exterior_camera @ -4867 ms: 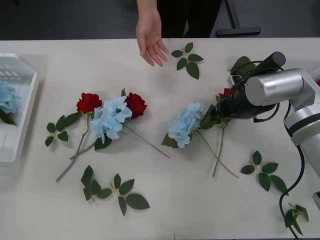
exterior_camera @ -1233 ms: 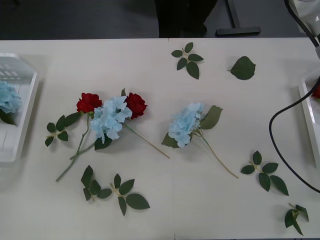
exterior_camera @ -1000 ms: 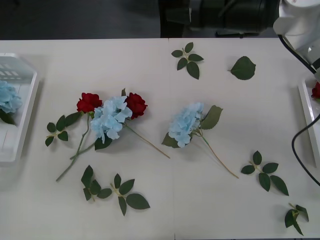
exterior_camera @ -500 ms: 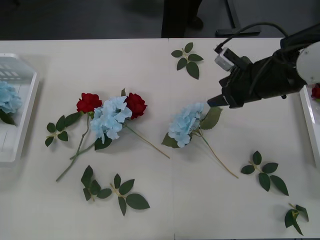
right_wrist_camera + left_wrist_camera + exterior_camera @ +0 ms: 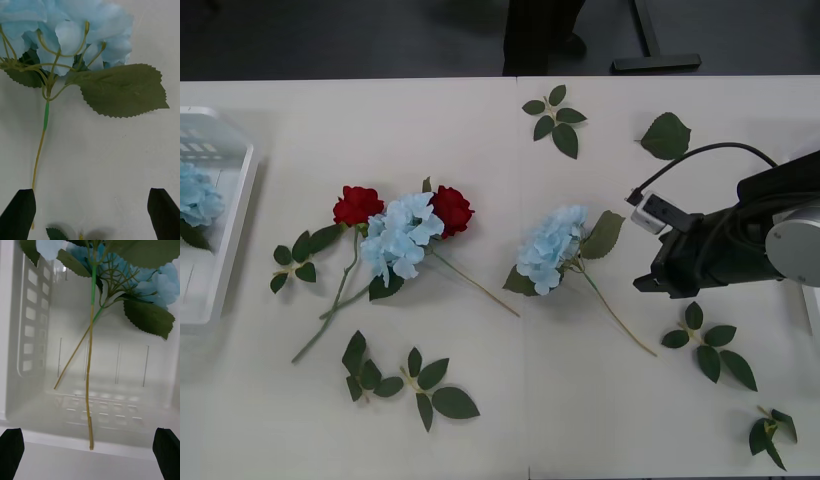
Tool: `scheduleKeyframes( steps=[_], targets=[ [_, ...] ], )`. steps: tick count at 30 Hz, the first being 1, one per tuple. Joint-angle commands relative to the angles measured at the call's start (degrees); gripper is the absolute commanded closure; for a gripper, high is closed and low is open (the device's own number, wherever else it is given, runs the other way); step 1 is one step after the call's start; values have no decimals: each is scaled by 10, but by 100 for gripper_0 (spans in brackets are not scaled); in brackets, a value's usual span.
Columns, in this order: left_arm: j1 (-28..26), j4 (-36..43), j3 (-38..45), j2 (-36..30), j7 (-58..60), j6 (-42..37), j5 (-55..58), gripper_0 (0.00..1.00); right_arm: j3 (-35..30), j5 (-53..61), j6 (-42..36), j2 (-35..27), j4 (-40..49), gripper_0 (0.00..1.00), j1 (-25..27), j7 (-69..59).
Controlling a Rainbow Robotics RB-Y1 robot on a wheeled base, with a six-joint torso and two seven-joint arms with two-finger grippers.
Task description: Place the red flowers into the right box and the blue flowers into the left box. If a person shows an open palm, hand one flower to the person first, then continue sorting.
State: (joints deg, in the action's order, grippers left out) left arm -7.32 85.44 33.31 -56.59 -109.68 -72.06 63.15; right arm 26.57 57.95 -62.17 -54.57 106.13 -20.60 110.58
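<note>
Right hand [image 5: 650,285], black fingers spread wide and empty, hovers beside the thin stem of the pale sky-blue artificial hydrangea [image 5: 550,248] lying mid white tabletop [image 5: 480,400].

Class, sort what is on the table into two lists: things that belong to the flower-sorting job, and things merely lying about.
Job: red roses; blue hydrangeas; left box; right end effector, open by the hydrangea stem.

Lying about: leaf sprigs; single leaf.
</note>
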Motion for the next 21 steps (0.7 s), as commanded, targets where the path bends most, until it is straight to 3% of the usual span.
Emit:
scheduleKeyframes(
  steps=[1, 4, 9, 14, 21],
  targets=[
    [-38, 12, 1, -65, -26, -15, 69, 0, 13, -42, -2, 32, 14, 13, 11, -60],
    [-34, 51, 7, -80, -11, -50, 119, 0, 31, -86, -1, 61, 14, 13, 12, -99],
    [-26, 151, -9, -80, 88, -66, 102, 0, 40, -115, -9, 94, 12, 14, 11, -138],
    [28, 233, -91, -75, 201, -65, 44, 0, 40, -157, -21, 138, -4, 13, 11, -153],
    [114, 248, -195, -20, 279, -59, -17, 0, 40, -195, -21, 182, -52, 13, -4, -156]
  ],
)
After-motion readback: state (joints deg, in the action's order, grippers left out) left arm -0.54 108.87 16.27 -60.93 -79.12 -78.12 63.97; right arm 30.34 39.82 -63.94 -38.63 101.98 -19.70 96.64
